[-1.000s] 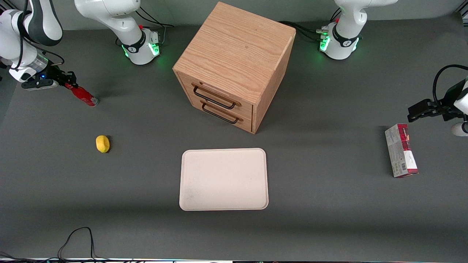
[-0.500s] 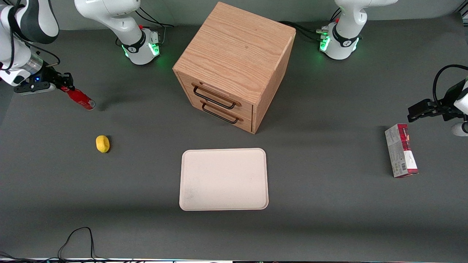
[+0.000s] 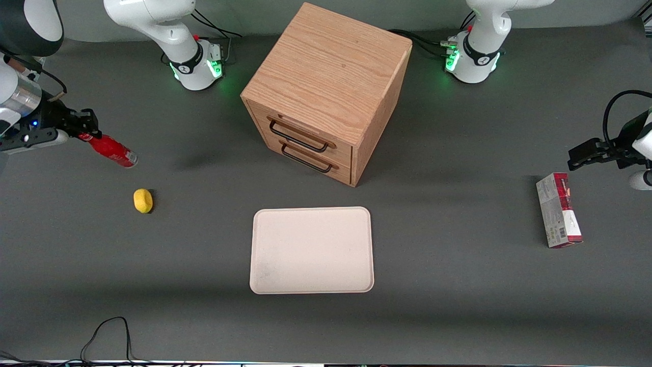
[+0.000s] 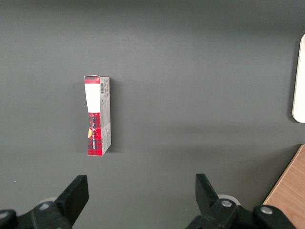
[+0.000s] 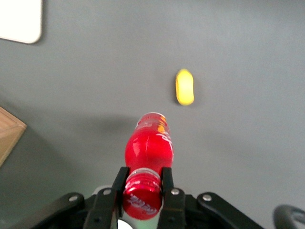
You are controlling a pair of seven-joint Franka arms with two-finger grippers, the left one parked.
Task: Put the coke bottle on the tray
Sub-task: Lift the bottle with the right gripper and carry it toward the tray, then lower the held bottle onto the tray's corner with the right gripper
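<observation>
My right gripper is shut on the neck of the red coke bottle and holds it nearly upright above the table at the working arm's end. In the right wrist view the fingers clamp the bottle just below its red cap, with the silvery base pointing away. The pale beige-pink tray lies flat in the middle of the table, nearer the front camera than the cabinet. A corner of the tray shows in the right wrist view.
An oak drawer cabinet stands at the table's middle. A yellow lemon lies on the table below the held bottle and also shows in the right wrist view. A red-and-white carton lies toward the parked arm's end.
My gripper has carried the bottle further up and nearer the front camera, with the arm pulling back toward the table's end.
</observation>
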